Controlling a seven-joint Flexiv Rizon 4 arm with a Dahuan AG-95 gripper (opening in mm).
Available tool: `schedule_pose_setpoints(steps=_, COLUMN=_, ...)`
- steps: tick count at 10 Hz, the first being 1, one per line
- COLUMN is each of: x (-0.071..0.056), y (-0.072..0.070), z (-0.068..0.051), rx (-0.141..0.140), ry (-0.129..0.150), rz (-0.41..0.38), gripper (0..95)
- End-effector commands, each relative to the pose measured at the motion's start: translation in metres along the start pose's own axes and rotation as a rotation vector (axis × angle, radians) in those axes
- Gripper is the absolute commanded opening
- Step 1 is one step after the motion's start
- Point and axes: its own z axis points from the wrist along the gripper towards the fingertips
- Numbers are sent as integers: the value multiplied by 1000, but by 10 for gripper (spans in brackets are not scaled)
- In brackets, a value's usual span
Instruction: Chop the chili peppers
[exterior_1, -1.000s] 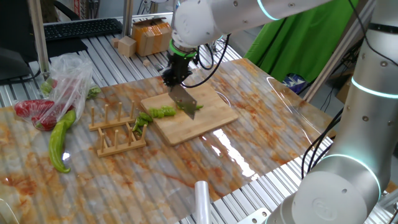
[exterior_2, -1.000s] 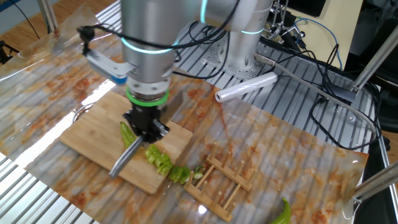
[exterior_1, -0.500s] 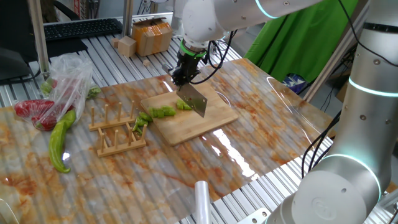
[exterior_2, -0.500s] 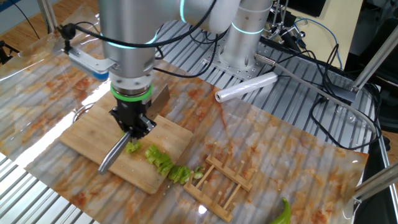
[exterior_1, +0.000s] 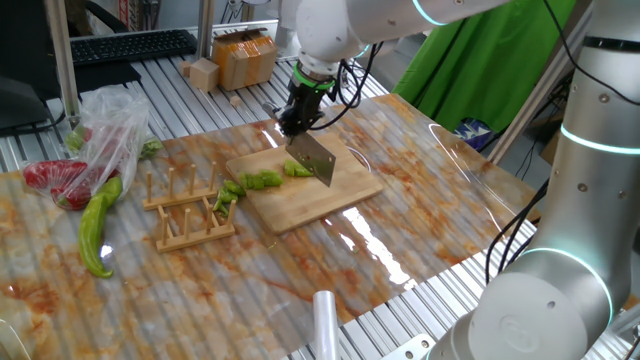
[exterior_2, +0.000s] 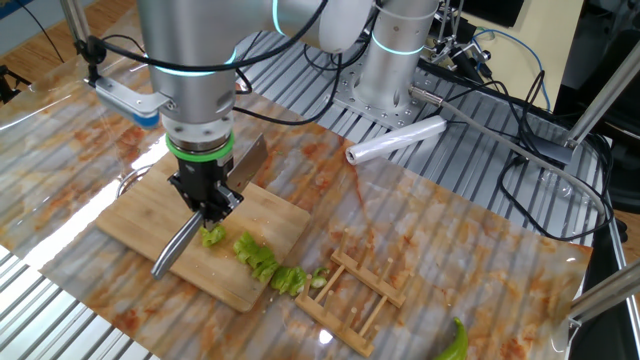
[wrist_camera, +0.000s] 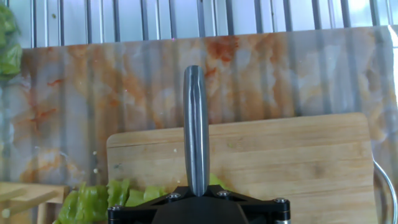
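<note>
The chili peppers lie as short green chunks (exterior_1: 262, 181) on the bamboo cutting board (exterior_1: 330, 198), with a few at its edge beside the rack. My gripper (exterior_1: 297, 120) is shut on a knife (exterior_1: 312, 157), whose blade hangs tilted just above the board next to the last green piece (exterior_1: 297, 170). In the other fixed view the gripper (exterior_2: 210, 200) holds the knife (exterior_2: 180, 245) over the board (exterior_2: 135, 215), beside the chunks (exterior_2: 258, 257). The hand view looks down on the knife's handle, with green chunks (wrist_camera: 93, 202) at the lower left.
A wooden rack (exterior_1: 190, 210) stands left of the board. A pale curved pepper (exterior_1: 97, 225) and red peppers in a clear bag (exterior_1: 60, 180) lie further left. A plastic roll (exterior_1: 325, 320) rests at the table's front edge.
The gripper has shifted the knife along the board, away from the pile of cut chunks. One more cut piece lies by the blade.
</note>
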Motion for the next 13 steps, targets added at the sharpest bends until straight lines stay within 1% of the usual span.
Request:
schedule_pose_setpoints(steps=1, x=1, y=-4, z=1, rx=1, ry=-2, rz=2, gripper=0)
schedule_pose_setpoints(steps=3, x=1, y=-5, z=2, rx=1, ry=-4, rz=-4, gripper=0)
schedule_pose_setpoints(steps=4, x=1, y=-5, z=2, rx=-3, ry=-6, rz=1, gripper=0)
schedule_pose_setpoints(steps=7, x=1, y=-5, z=2, rx=-2, ry=-5, rz=38, gripper=0)
schedule_pose_setpoints(steps=11, x=1, y=-5, z=2, rx=30, ry=-4, rz=138, gripper=0)
schedule_pose_setpoints(steps=13, x=1, y=-5, z=2, rx=29, ry=-6, rz=154, gripper=0)
